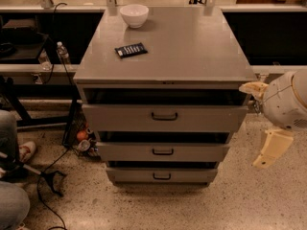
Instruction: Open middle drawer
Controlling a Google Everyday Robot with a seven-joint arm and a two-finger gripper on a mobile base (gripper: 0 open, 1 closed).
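A grey metal cabinet (165,42) has three drawer fronts stacked below its top. The middle drawer (201,152) has a plain grey front with a small dark bail handle (163,152). A dark gap shows above its front. The taller top drawer (206,118) is above it and the narrowest bottom drawer (192,175) is below. My gripper (265,128) hangs on a white rounded arm to the right of the cabinet. It is level with the top and middle drawers and touches nothing.
A white bowl (134,14) and a black wrapped snack bar lie on the cabinet top. A water bottle (61,52), cables and small items (82,139) are to the cabinet's left. A person's leg and shoe (19,152) are at the far left.
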